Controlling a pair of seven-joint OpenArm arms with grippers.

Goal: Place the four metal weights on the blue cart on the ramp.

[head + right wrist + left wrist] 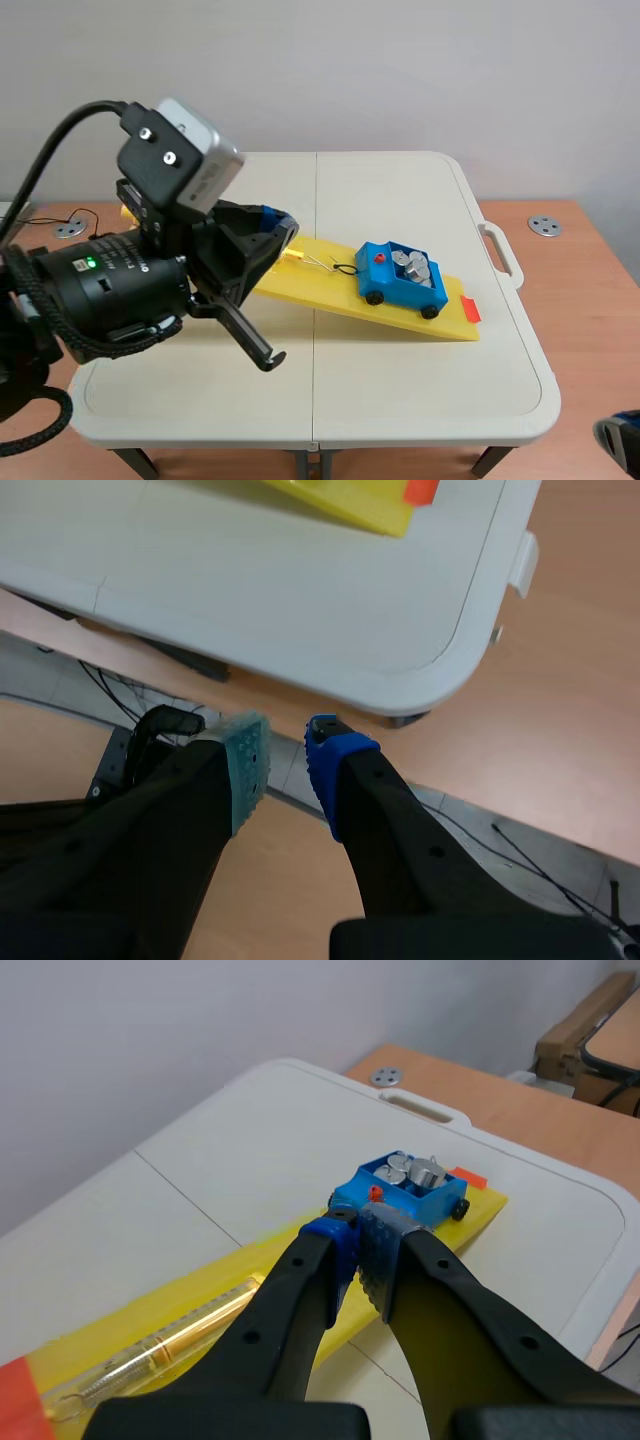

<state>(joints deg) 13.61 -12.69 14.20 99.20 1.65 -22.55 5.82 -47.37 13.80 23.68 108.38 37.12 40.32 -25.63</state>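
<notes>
**Desk:** What is the cart (402,280) made of?

**Photographer:** Glossy blue moulded plastic. The weights (412,266) in it are bright, polished metal.

**Desk:** And the ramp (330,290)?

**Photographer:** Smooth yellow plastic with a slight sheen. The tube (170,1335) on it is clear plastic with a brass-coloured core. The table (400,190) is matt off-white plastic, and the desk (590,260) beside it looks like wood laminate.

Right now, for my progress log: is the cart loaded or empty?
Loaded: weights sit in the cart on the ramp; their count cannot be told.
</notes>
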